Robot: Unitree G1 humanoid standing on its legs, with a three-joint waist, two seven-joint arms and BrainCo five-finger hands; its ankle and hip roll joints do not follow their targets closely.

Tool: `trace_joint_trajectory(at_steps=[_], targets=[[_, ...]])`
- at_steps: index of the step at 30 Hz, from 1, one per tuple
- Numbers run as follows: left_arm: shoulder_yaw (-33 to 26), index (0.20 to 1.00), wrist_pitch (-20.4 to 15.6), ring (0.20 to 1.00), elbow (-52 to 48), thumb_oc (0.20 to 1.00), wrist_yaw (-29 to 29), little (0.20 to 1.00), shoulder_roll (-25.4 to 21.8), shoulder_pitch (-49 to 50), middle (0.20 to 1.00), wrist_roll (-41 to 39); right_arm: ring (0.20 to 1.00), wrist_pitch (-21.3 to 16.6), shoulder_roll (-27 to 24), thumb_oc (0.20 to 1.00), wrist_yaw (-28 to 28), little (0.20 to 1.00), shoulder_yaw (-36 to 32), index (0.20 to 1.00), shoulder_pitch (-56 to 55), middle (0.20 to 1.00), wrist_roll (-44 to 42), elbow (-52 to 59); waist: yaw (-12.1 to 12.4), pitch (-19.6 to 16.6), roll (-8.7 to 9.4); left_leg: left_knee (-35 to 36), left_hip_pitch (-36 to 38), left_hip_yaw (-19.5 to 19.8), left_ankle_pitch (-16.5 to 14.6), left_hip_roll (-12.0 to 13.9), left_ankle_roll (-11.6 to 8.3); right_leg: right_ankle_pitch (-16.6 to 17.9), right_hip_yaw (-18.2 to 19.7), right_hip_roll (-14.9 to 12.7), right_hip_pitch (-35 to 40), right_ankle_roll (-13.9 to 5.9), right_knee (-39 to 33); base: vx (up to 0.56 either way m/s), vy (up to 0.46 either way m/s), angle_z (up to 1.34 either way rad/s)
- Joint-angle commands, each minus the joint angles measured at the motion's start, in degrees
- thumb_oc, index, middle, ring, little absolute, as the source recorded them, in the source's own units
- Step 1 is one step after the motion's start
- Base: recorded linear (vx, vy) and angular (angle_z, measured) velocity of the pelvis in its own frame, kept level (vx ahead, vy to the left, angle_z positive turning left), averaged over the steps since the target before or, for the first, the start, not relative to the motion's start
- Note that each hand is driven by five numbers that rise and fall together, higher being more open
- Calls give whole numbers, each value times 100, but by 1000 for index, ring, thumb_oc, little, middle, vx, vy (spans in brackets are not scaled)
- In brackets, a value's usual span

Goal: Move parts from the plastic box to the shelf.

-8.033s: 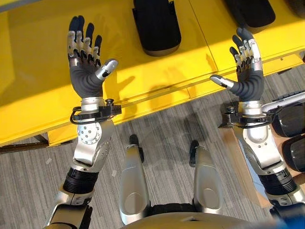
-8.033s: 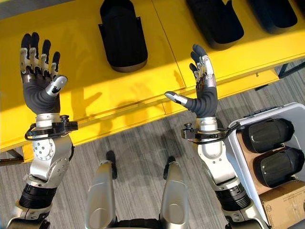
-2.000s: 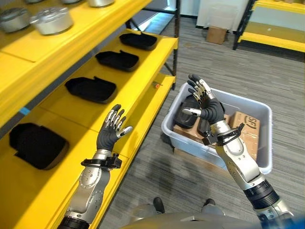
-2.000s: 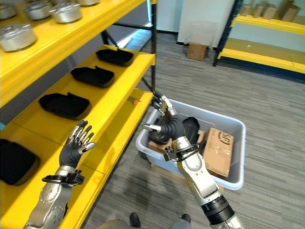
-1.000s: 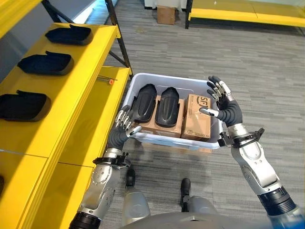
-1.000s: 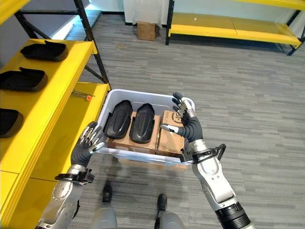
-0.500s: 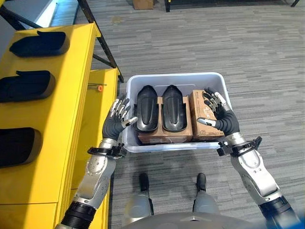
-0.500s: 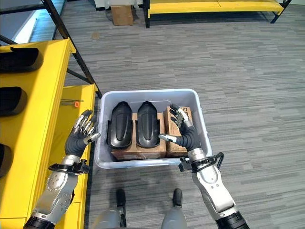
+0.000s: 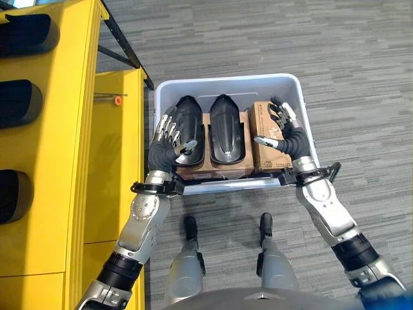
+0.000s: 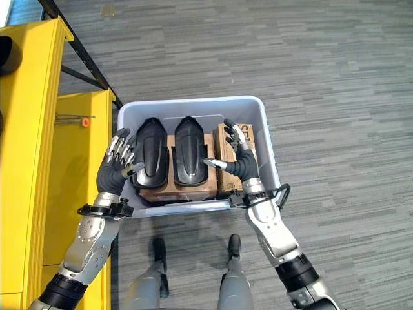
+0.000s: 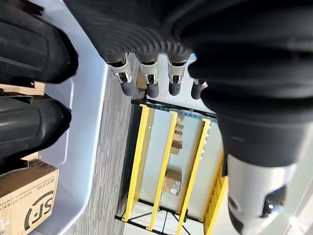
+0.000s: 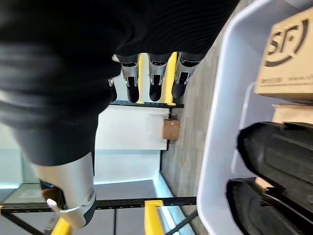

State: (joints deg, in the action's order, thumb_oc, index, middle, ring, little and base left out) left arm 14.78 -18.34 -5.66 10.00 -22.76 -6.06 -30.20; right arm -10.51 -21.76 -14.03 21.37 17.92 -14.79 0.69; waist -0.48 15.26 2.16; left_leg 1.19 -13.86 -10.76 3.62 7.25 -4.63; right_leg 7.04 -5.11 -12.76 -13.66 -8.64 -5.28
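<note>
I see shelf at 9 o'clock. Box centre, two parts inside on cartons. My left hand fingers spread by left part; right hand spread above right carton.

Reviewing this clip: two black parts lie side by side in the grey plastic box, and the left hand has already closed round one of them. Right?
Not quite. The left hand is open, fingers straight, beside the nearer of the two black parts, holding nothing; the left eye view shows this. Both parts do lie side by side in the plastic box.
</note>
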Motion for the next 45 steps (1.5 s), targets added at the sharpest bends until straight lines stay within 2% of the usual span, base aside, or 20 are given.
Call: trace_joint_trajectory(at_steps=[1,14,31,45], targets=[[8,1000,-378,1000,-397,1000,110,1000,-65,-312,1000,88,1000,-229,271,1000,-297,1000,-1,1000,661,1000,152,52,73,194,37,-617,-437,142,-115,218,22,-392,-136,-276,257,-52,242,-23,-9,5],[168,1000,-330,1000,-315,1000,310,1000,-4,-503,1000,136,1000,-155,634,1000,-487,1000,354,1000,1136,1000,72,-442,219,516,-37,-633,-703,230,-63,135,38,-337,-187,-315,41,-39,298,-6,1,2],[376,1000,-438,1000,-344,1000,501,1000,51,-718,1000,132,1000,-175,573,1000,-1378,1000,-160,1000,1872,1000,530,-1381,365,875,-201,-637,-1077,322,-5,36,65,-276,-256,-370,-234,-55,336,-3,4,3],[384,1000,-463,1000,-358,1000,586,1000,50,-722,1000,188,1000,-149,731,1000,-1451,1000,-84,1000,1888,1000,419,-2019,370,963,-220,-670,-1126,334,-41,27,66,-311,-241,-372,-291,-45,371,1,0,0]])
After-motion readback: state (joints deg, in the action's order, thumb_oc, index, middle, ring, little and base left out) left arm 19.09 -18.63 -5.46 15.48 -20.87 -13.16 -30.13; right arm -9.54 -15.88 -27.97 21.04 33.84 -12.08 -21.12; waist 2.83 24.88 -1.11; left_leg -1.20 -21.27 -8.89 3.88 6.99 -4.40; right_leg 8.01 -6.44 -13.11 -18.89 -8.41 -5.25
